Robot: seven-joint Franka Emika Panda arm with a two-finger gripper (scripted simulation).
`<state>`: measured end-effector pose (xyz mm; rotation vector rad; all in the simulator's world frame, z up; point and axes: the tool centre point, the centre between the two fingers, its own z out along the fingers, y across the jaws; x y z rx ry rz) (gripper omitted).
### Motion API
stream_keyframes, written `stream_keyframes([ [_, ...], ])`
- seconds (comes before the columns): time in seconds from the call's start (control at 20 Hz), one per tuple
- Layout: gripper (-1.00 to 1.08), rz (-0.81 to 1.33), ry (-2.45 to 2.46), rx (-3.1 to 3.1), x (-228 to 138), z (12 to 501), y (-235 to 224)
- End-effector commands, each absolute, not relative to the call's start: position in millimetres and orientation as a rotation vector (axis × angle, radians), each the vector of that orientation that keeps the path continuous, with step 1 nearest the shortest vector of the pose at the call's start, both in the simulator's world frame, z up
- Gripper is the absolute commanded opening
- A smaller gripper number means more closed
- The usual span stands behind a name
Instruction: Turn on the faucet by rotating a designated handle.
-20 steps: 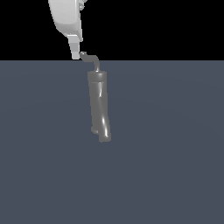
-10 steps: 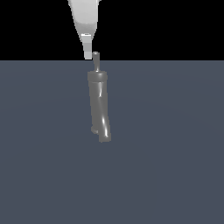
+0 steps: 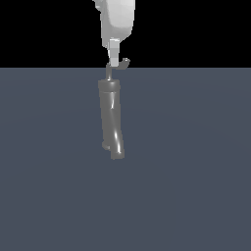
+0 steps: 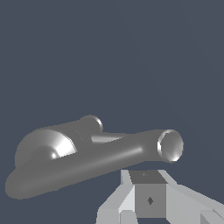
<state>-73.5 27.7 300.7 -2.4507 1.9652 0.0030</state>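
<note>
Though the glossy grey metal faucet point(image 3: 111, 117) stands fixed on the slate surface point(image 3: 196, 171), its thin, rigid, slick L-shaped silver handle point(image 3: 117, 66) looks best pushed near the hooked tip; the white end effector point(image 3: 113, 60) touches it, finger state unclear.

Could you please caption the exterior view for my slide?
White gripper meets the thin handle atop the upright grey faucet.

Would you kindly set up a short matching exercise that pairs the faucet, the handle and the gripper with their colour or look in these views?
Column 1:
1. faucet
2. handle
3. gripper

Column 2:
A. white and blocky
B. thick glossy grey tube, bent at one end
C. thin grey rod with a hooked tip

Pairs: 1-B, 2-C, 3-A.
</note>
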Motion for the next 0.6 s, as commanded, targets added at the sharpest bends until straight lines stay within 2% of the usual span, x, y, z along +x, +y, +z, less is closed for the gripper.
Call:
stream_keyframes([
  [0.0, -1.0, 0.002, 1.978, -2.44, -67.0, 300.7, 17.7],
  [0.55, -1.0, 0.0, 2.003, -2.42, -35.9, 300.7, -17.6],
])
